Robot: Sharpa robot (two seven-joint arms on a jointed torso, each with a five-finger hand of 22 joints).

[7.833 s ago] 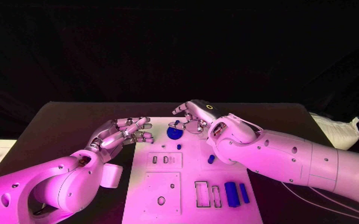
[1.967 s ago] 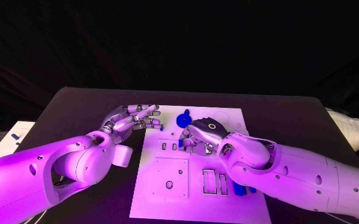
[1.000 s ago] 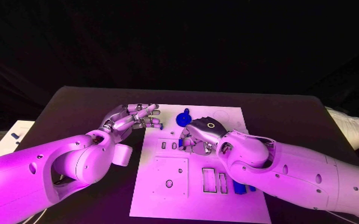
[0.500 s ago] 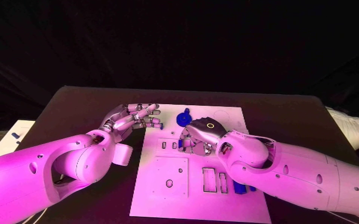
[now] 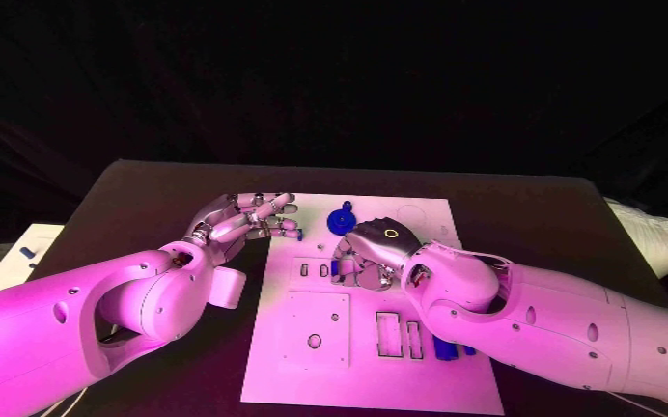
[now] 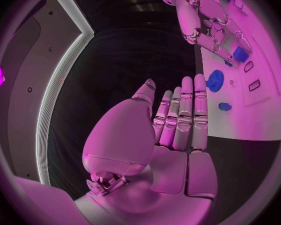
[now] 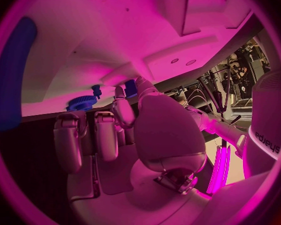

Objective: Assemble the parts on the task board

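Task board (image 5: 320,359) lying mid-desk (image 5: 153,195); round part (image 5: 341,221) near its far edge, bar parts (image 5: 446,349) at its right, near side

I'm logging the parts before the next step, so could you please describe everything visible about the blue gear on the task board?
The blue gear is a round, toothed disc with a small separate stub at its far edge, plastic by its look. It sits at the far part of the white task board, just beyond the right hand and to the right of the left hand. Neither hand touches it in the head view. Whether it lies loose or is seated cannot be told.
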